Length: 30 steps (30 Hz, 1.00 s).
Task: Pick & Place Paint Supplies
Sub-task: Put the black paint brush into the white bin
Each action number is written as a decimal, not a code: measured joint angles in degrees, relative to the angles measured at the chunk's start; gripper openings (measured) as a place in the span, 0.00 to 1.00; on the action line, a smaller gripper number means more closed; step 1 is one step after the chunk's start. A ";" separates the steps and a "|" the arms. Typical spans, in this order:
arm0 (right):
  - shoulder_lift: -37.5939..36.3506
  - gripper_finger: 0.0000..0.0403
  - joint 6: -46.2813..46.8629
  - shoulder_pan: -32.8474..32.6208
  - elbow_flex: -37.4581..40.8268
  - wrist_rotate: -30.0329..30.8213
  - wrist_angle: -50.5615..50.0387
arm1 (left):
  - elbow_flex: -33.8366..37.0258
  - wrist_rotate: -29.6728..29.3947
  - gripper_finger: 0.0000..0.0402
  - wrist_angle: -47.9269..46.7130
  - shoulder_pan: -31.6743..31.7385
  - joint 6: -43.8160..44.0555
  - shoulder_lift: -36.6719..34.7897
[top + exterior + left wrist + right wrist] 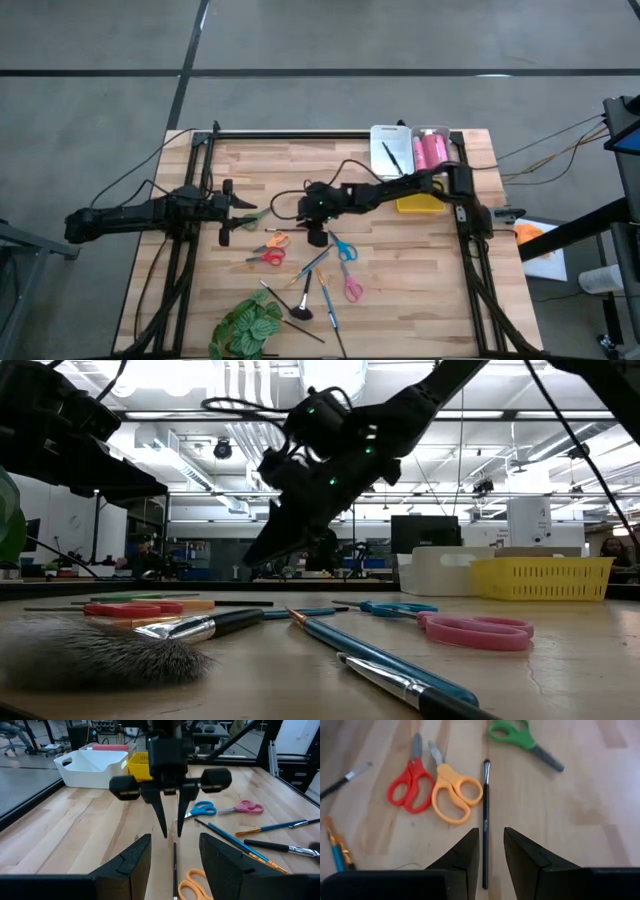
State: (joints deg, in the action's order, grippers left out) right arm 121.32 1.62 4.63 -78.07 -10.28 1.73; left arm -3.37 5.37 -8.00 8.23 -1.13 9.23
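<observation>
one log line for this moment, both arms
right gripper: open, above thin black brush | left gripper: open, waiting at left | nothing held

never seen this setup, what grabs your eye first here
The right gripper hangs mid-table, fingers slightly apart, straddling a thin black brush lying flat beside the orange scissors. The left gripper waits open at the left, facing it. Behind, a white bin and yellow basket stand at the far edge.

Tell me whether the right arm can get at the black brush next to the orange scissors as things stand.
Probably yes. The right gripper hangs directly over the black brush, its fingers straddling the handle with a narrow gap. The orange scissors lie close beside it but apart, and nothing covers the brush.
</observation>
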 joint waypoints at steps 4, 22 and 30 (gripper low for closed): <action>2.69 0.22 -1.06 -0.22 -2.30 -0.02 -1.52 | 0.00 0.00 0.42 -0.01 -0.01 0.00 0.02; 4.65 0.22 -3.52 -1.96 -1.47 5.75 -1.94 | 0.01 0.00 0.42 0.01 -0.02 0.00 0.37; 4.53 0.22 -3.27 -1.99 -1.06 5.51 -2.85 | 0.01 -0.02 0.42 -0.01 0.00 0.00 0.37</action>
State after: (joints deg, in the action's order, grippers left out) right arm 125.86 -1.65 2.63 -79.13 -4.77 -1.12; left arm -3.36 5.34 -8.01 8.23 -1.13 9.61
